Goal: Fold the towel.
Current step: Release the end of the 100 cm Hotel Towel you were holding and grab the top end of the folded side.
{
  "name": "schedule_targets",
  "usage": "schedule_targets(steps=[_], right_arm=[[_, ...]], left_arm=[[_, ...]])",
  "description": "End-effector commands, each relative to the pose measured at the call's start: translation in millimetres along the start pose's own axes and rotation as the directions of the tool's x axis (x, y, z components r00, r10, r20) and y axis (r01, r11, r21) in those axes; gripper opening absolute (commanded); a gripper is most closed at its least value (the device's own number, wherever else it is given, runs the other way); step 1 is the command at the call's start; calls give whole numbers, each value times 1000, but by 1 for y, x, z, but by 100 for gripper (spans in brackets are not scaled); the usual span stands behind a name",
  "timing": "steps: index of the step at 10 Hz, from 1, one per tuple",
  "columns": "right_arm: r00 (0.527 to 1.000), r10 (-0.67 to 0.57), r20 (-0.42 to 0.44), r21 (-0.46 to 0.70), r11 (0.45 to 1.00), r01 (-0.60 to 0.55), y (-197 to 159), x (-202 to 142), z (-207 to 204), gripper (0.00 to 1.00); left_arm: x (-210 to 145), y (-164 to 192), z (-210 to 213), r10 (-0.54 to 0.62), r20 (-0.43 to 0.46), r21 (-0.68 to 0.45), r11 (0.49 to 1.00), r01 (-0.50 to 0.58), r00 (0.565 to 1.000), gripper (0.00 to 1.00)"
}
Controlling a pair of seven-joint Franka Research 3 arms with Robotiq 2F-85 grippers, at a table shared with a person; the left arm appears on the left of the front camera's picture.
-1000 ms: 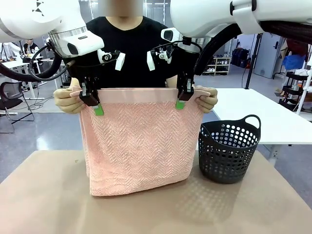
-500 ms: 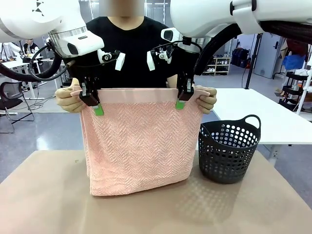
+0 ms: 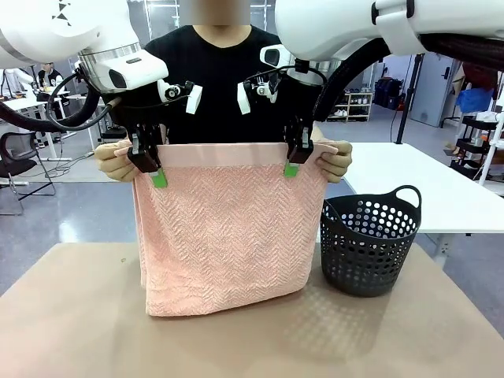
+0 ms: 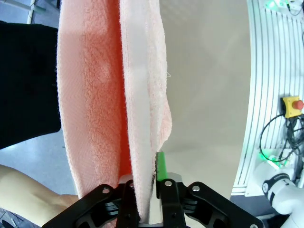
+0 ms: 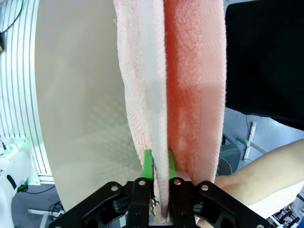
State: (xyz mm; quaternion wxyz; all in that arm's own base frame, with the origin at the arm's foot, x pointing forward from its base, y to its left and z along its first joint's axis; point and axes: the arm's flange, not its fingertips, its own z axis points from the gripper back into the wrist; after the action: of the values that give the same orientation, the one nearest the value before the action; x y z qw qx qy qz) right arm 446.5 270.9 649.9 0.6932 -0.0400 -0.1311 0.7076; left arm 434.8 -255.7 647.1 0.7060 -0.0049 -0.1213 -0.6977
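The salmon-pink towel (image 3: 228,236) hangs upright, stretched flat, with its bottom hem resting on the tan table (image 3: 71,323). A person's hands (image 3: 116,161) (image 3: 337,160) hold its two top corners. My left gripper (image 3: 156,175) pinches the plain top band just inside the picture-left corner. My right gripper (image 3: 293,164) pinches it just inside the other corner. In the left wrist view the towel (image 4: 137,95) runs down between the jaws of the left gripper (image 4: 145,167), with a green pad (image 4: 161,164) against it. The right wrist view shows the towel (image 5: 159,85) clamped between the green pads of the right gripper (image 5: 158,161).
A dark perforated basket (image 3: 368,246) with a handle stands on the table just right of the towel. The person stands right behind the towel. A white table (image 3: 441,189) lies farther right. Open tabletop stretches in front of the towel.
The person's picture-left hand and that top corner have shifted slightly inward, and the hem has stayed in place. Both grippers stay at the top band.
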Motion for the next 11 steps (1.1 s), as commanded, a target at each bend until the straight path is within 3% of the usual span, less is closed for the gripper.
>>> schedule_targets(steps=[1,2,3,4,5,6,8,9,11], right_arm=[[1000,0,-5,-26,1000,0,4,-3,5,46],[1000,-1,3,-51,999,1,7,-5,13,66],[1000,-7,18,-87,996,8,9,-8,26,48],[1000,-15,21,-121,992,17,11,-11,38,98],[999,-18,41,-155,988,24,14,-14,50,80],[998,-15,60,-192,981,26,17,-17,63,100],[996,-13,83,-235,972,32,18,-21,82,100],[997,-13,81,-241,970,32,15,-20,85,96],[995,-9,96,-228,973,31,4,-16,88,100]], left_arm=[[-2,-3,6,6,-6,34,999,-6,1000,76],[-4,-4,13,0,-15,73,997,1,1000,75],[-7,-5,24,-13,-3,106,994,14,1000,100],[-9,-6,36,-21,-3,137,990,21,1000,100],[-10,-8,49,-12,0,178,984,12,1000,100],[-11,-12,62,-8,9,218,976,5,1000,82],[-11,-17,83,-3,10,286,958,0,1000,100],[-11,-14,86,3,4,290,957,-4,1000,100],[-10,-3,92,12,21,275,961,-18,1000,100]])
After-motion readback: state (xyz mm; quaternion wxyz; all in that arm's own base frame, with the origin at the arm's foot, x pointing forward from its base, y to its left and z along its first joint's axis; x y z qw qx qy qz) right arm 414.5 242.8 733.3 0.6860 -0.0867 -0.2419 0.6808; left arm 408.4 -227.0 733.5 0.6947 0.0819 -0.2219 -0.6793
